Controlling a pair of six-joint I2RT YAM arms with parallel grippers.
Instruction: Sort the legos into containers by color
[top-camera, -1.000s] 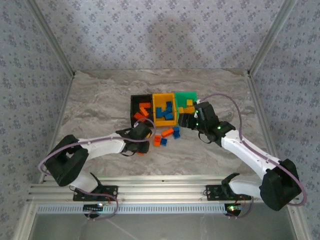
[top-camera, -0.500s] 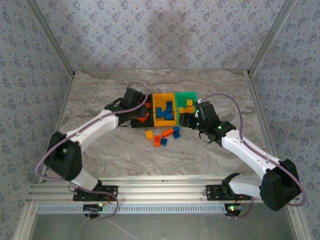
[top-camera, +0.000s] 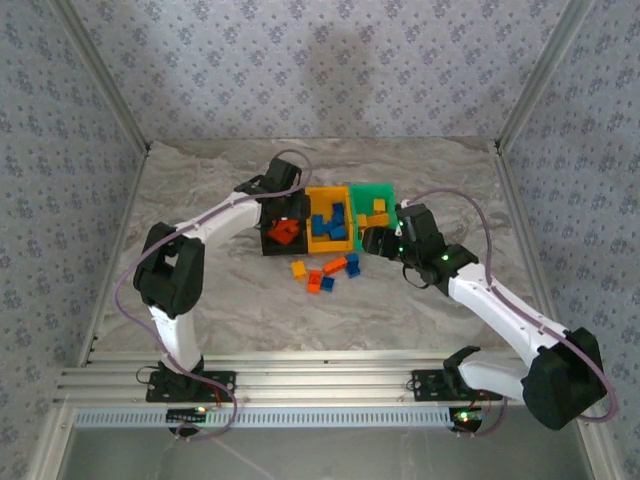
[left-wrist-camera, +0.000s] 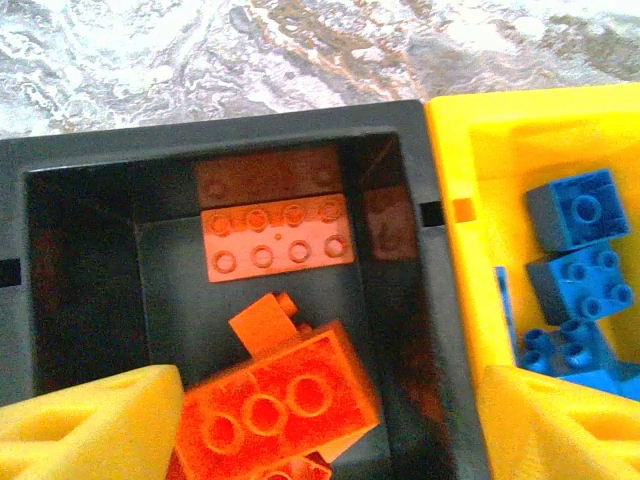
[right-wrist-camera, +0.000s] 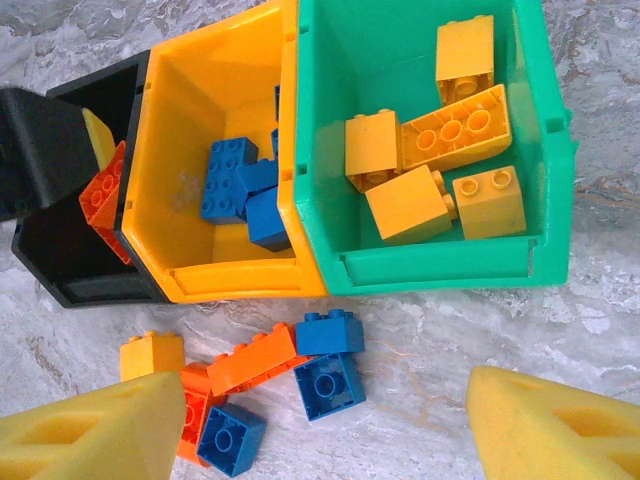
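**Both grippers open at the bins**

The left gripper (left-wrist-camera: 330, 400) is hovering over the small black plastic bin (left-wrist-camera: 220, 125), jaws apart above the orange-red studded bricks (left-wrist-camera: 275, 395) lying inside. The right gripper (right-wrist-camera: 325, 400), jaws spread wide, is hanging above loose orange, blue and yellow bricks (right-wrist-camera: 255, 360) sitting on the marbled table (right-wrist-camera: 430, 330) just before the yellow-orange bin (right-wrist-camera: 215, 80) and green bin (right-wrist-camera: 400, 60)

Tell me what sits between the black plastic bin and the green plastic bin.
The yellow-orange plastic bin, joined to both, holding blue studded bricks; clearest in the right wrist view.
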